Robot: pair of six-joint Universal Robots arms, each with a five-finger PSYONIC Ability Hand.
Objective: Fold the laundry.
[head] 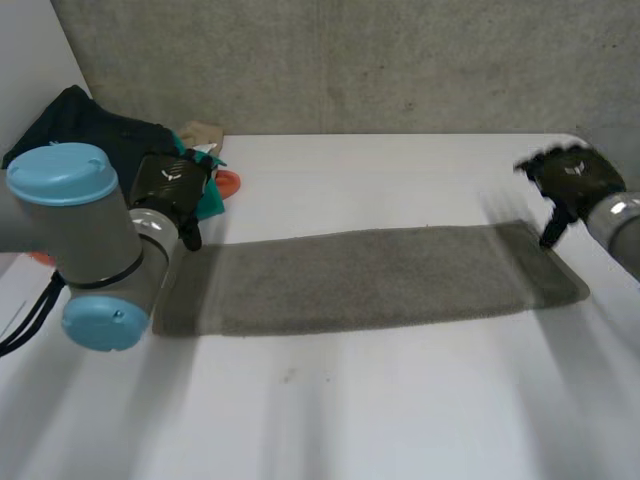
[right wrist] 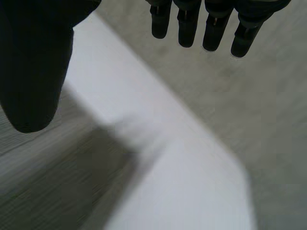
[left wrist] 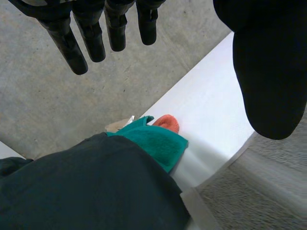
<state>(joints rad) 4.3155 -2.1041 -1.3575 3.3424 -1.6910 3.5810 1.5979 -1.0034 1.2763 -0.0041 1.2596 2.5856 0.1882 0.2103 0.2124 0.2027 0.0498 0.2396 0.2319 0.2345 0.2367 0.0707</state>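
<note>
A grey towel (head: pixel 370 278) lies folded into a long strip across the middle of the white table (head: pixel 400 170). My left hand (head: pixel 172 188) hovers above the strip's left end, fingers (left wrist: pixel 91 36) straight and thumb (left wrist: pixel 268 72) apart, holding nothing. My right hand (head: pixel 572 180) hangs over the strip's right end, also open, its fingers (right wrist: pixel 192 26) straight and spread from the thumb (right wrist: pixel 33 62). The towel's left end (left wrist: pixel 268 182) lies below the left thumb, and its right end (right wrist: pixel 53 177) below the right thumb.
A heap of laundry sits at the table's back left: a dark garment (head: pixel 90 125) (left wrist: pixel 86 187), a teal cloth (left wrist: pixel 156 141), an orange piece (head: pixel 228 183) (left wrist: pixel 168 123) and a beige one (head: pixel 200 133). A grey wall (head: pixel 350 60) rises behind the table.
</note>
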